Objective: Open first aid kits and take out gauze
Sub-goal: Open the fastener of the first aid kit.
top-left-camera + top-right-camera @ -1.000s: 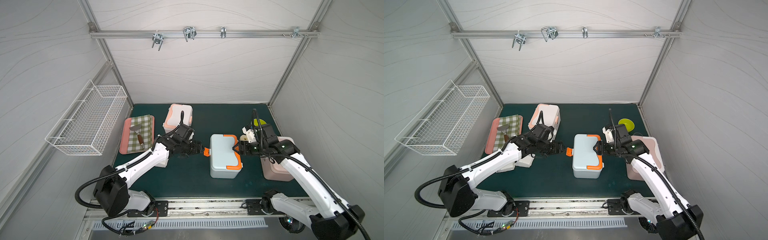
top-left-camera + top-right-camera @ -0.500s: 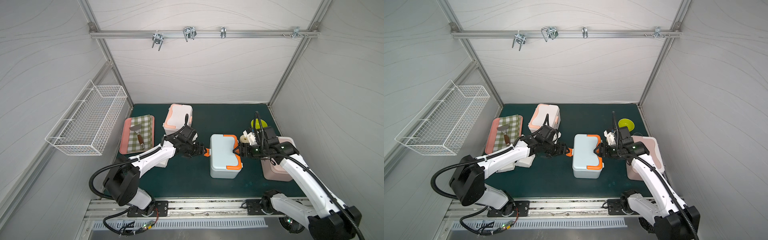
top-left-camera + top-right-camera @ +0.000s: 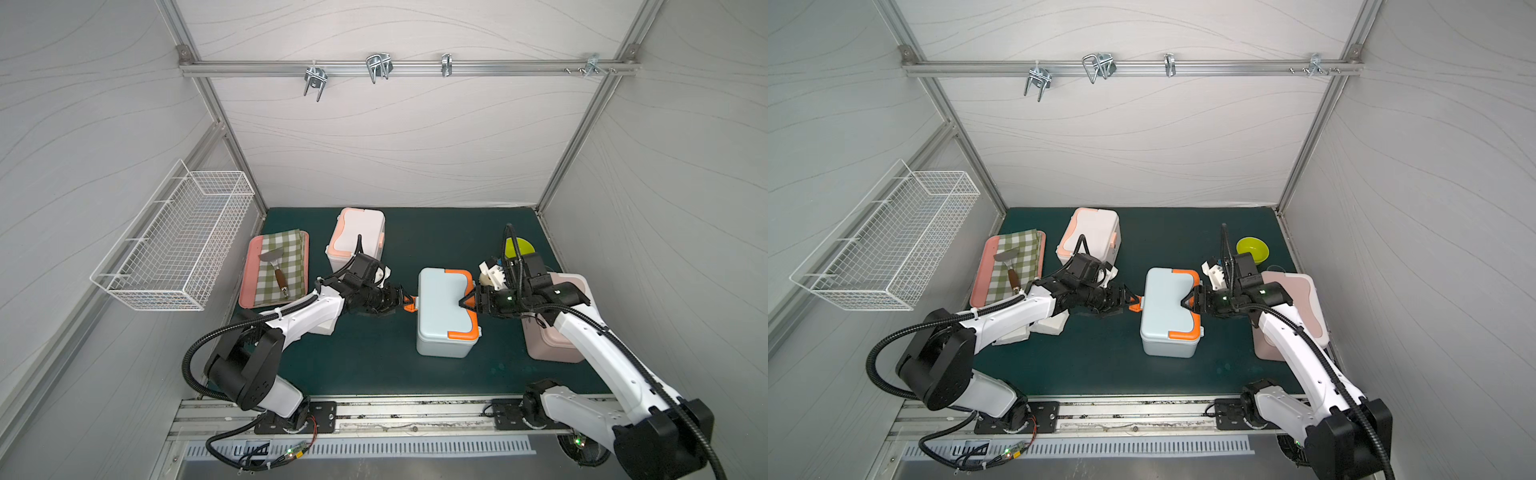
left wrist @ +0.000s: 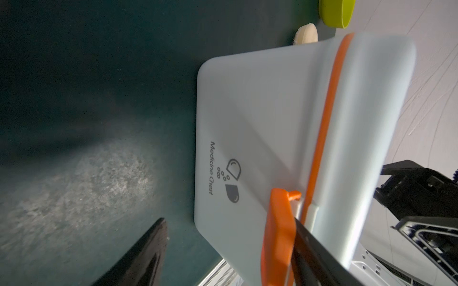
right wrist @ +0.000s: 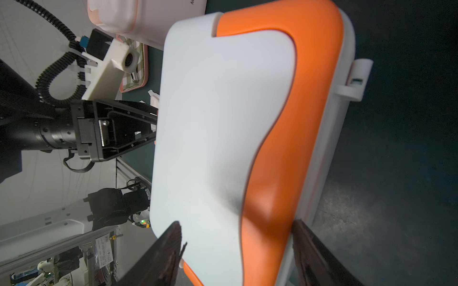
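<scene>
Two spread grippers flank the light blue medicine chest (image 3: pixel 442 307) at the centre of the mat (image 3: pixel 374 365). Left gripper (image 3: pixel 402 301): one finger hooked behind the orange latch (image 4: pixel 277 237). Right gripper (image 3: pixel 466 300): jaws astride the lid's orange edge (image 5: pixel 297 123). The plastic looks rigid, smooth and probably light, so brace the body while prying the latch.

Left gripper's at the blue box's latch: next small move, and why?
Probably lever the orange latch farther off the light blue plastic box: one left gripper finger sits behind it, the lid looks closed, and the right gripper straddles the opposite edge.

Grey panelled walls (image 3: pixel 395 137) (wire basket (image 3: pixel 178 245)), green mat (image 3: pixel 374 361)
</scene>
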Robot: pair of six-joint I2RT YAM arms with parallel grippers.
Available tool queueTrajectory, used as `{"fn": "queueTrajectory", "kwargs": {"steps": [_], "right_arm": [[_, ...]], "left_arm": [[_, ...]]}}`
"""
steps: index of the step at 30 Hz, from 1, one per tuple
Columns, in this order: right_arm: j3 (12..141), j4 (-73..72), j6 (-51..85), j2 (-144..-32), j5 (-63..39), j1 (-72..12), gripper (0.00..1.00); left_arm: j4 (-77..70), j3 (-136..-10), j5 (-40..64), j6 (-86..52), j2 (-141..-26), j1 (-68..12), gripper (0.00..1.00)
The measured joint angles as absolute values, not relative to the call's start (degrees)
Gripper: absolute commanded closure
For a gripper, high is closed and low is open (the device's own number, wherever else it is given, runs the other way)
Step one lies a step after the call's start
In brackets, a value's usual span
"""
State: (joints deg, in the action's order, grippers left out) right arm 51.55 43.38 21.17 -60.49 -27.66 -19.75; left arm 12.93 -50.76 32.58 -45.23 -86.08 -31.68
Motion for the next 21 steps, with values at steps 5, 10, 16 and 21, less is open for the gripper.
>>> {"fn": "queueTrajectory", "kwargs": {"steps": [5, 10, 16, 21], "right_arm": [[51.57, 43.38, 21.15, -60.55, -27.70, -19.73, 0.29], [51.57, 43.18, 21.15, -61.41, -28.84, -19.73, 0.30], [51.57, 42.19, 21.19, -62.74, -30.96, -20.27, 0.30], [51.57, 41.98, 21.23, -63.68, -30.00, -21.50, 0.30]], "left_arm": [[12.97, -50.41, 32.49, -45.23, -86.00, -31.64, 0.29], [12.71, -50.41, 32.40, -45.23, -86.30, -31.64, 0.31], [11.18, -50.41, 32.84, -45.93, -88.62, -31.59, 0.32], [11.27, -50.19, 32.53, -46.52, -88.40, -31.03, 0.29]]}}
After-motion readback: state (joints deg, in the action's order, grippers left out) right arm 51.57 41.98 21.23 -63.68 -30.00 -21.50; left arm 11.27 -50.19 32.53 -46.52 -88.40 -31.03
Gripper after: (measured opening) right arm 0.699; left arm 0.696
